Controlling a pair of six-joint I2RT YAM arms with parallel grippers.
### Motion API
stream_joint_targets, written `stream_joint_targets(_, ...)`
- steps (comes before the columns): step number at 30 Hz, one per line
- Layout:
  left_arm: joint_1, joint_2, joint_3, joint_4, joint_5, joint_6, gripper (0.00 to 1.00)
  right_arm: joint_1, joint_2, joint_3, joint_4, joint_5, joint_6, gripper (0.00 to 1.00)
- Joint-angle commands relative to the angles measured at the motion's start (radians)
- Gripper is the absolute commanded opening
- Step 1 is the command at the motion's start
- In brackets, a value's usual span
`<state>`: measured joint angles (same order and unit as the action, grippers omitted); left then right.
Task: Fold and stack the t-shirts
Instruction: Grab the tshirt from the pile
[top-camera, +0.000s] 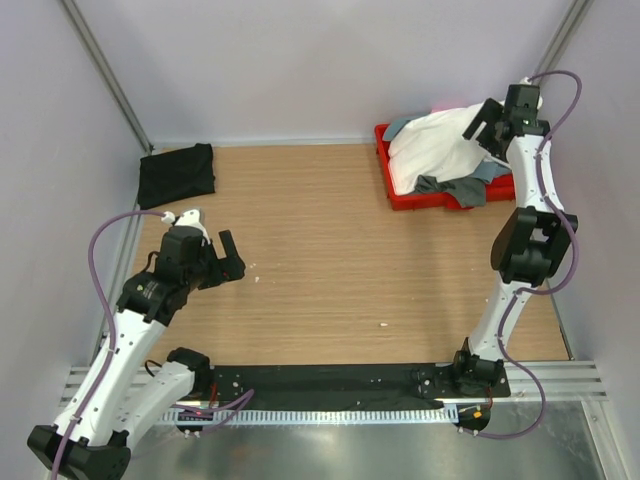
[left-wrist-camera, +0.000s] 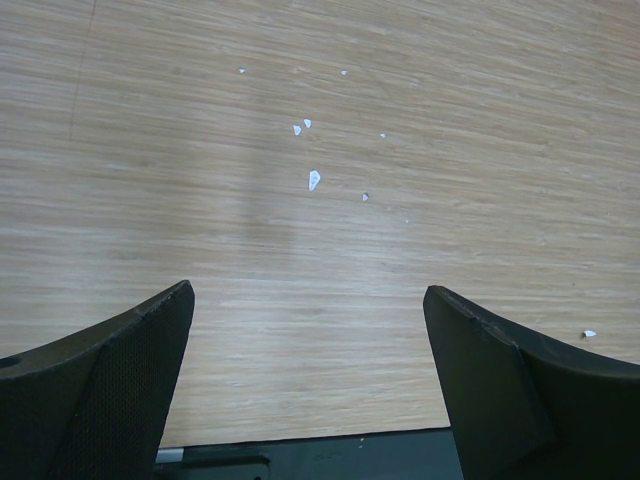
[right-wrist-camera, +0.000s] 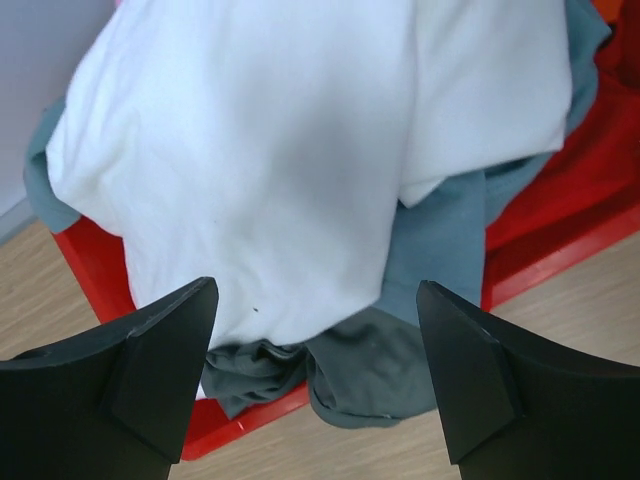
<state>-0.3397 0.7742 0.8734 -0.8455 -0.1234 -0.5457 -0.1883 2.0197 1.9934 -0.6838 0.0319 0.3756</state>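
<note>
White t-shirt (right-wrist-camera: 260, 150) heaped in red tray (right-wrist-camera: 565, 240) — right tool (right-wrist-camera: 315, 295) released above it; left tool (left-wrist-camera: 307, 295) released too.

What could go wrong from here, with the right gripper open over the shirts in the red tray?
1. The white shirt lies draped over the grey-blue shirt. The open right gripper might pinch both layers and lift two at once.
2. The dark grey shirt hangs over the rim of the red tray. Pulling the pile could drag it onto the table or shift the tray.
</note>
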Motion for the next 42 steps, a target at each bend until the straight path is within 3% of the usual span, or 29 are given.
stream_joint_targets(1, -0.004, -0.001, 0.021, 0.031, -0.012, 0.004, 0.97, -0.011, 0.059, 0.102, 0.033, -0.076, -0.015, 0.85)
stream_joint_targets(12, -0.004, 0.007, 0.024, 0.022, -0.044, -0.002, 0.96, -0.022, 0.171, 0.12, 0.079, -0.064, -0.015, 0.84)
stream_joint_targets(14, -0.004, 0.008, 0.026, 0.016, -0.056, -0.005, 0.96, -0.023, 0.183, 0.131, 0.089, -0.081, -0.017, 0.79)
stream_joint_targets(15, -0.004, 0.008, 0.027, 0.014, -0.058, -0.007, 0.95, -0.022, 0.186, 0.134, 0.092, -0.092, -0.02, 0.75)
stream_joint_targets(16, -0.004, 0.004, 0.029, 0.013, -0.064, -0.007, 0.95, -0.022, 0.182, 0.136, 0.099, -0.095, -0.021, 0.62)
stream_joint_targets(17, -0.004, 0.002, 0.027, 0.011, -0.068, -0.01, 0.94, -0.022, 0.174, 0.133, 0.105, -0.089, -0.023, 0.56)
stream_joint_targets(20, -0.004, -0.004, 0.029, 0.01, -0.082, -0.016, 0.94, -0.022, 0.116, 0.074, 0.179, -0.087, -0.024, 0.48)
stream_joint_targets(22, -0.004, -0.006, 0.029, 0.008, -0.087, -0.016, 0.94, -0.022, 0.122, 0.102, 0.17, -0.101, -0.032, 0.37)
stream_joint_targets(23, -0.005, -0.006, 0.029, 0.008, -0.088, -0.014, 0.93, -0.023, 0.132, 0.122, 0.156, -0.108, -0.032, 0.31)
stream_joint_targets(24, -0.004, -0.009, 0.029, 0.006, -0.091, -0.016, 0.93, -0.022, 0.142, 0.166, 0.139, -0.122, -0.03, 0.17)
stream_joint_targets(27, -0.004, -0.009, 0.03, 0.005, -0.097, -0.017, 0.93, -0.013, 0.128, 0.188, 0.109, -0.179, -0.015, 0.02)
stream_joint_targets(31, -0.004, -0.029, 0.032, 0.0, -0.116, -0.022, 0.93, 0.026, 0.028, 0.206, 0.07, -0.199, -0.003, 0.01)
stream_joint_targets(36, -0.004, -0.059, 0.033, -0.004, -0.148, -0.028, 0.93, 0.096, -0.157, 0.297, 0.088, -0.403, 0.16, 0.01)
stream_joint_targets(41, -0.004, -0.05, 0.035, -0.009, -0.154, -0.031, 0.93, 0.22, -0.332, 0.348, 0.113, -0.353, 0.236, 0.01)
stream_joint_targets(42, -0.004, -0.046, 0.035, -0.01, -0.151, -0.03, 0.93, 0.231, -0.369, 0.278, 0.121, -0.34, 0.268, 0.14)
